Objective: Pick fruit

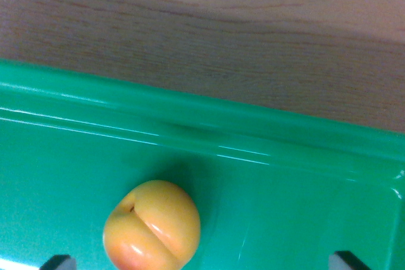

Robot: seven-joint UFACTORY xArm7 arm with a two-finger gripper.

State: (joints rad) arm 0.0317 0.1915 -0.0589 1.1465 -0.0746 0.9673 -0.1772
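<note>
At seven o'clock in the wrist view, one dark fingertip (58,262) pokes up; just beside it, toward six, an orange-yellow fruit (152,226) lies in the green tray (285,156). At five o'clock the other fingertip (347,260) stands well apart, so the gripper (202,262) is spread wide, the fruit between its fingers, nearer the left one.

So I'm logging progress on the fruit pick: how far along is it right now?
Done: the wrist camera is over the green tray, with the orange-yellow fruit near the bottom of the view. In hand: lining up; the two dark pincer fingertips at the bottom edge stand apart, and the fruit lies between them, closer to the view's left one, untouched. Left: descend, close, lift.
</note>
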